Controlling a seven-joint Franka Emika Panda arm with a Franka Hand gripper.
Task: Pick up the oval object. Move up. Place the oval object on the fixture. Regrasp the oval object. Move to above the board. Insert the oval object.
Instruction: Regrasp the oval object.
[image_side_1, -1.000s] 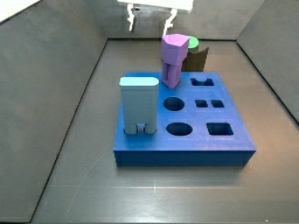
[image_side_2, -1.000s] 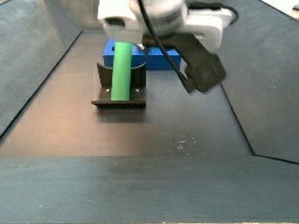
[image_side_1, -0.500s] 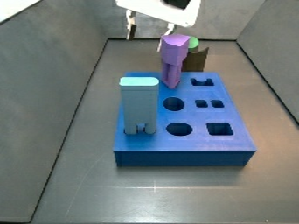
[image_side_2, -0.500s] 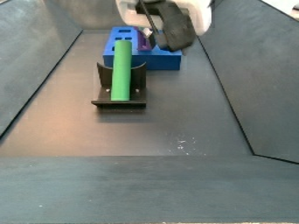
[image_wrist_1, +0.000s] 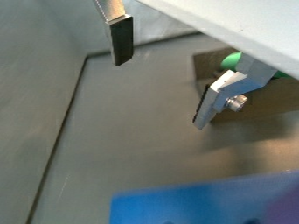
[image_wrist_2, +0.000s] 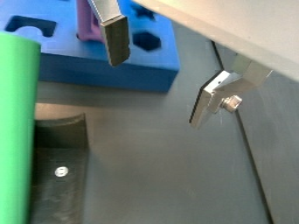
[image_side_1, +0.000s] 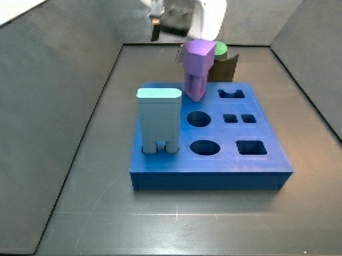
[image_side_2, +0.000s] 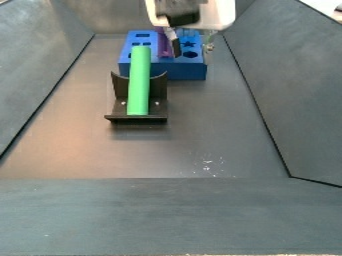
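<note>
Nearest in a side view lies the fixture (image_side_2: 135, 108), the oval object (image_side_2: 138, 78) resting along its hollow, long axis running away toward the board (image_side_2: 185, 62); nothing grips it. Beyond it the board sits on the floor, a purple peg (image_side_1: 198, 68) and a light blue peg (image_side_1: 158, 120) standing in it. The gripper (image_wrist_2: 160, 72) hangs high over the far end, above the board's edge, apart from the rod; in both wrist views its fingers (image_wrist_1: 121, 39) are spread wide with only bare floor or the board's corner between them, so it holds nothing. In a wrist view the green rod fills the edge of the frame, off to one side of the fingers, not between them. I judge the regrasp is next: the gripper must come back toward the fixture and down, with its fingers straddling the rod across its width, not along its length.
</note>
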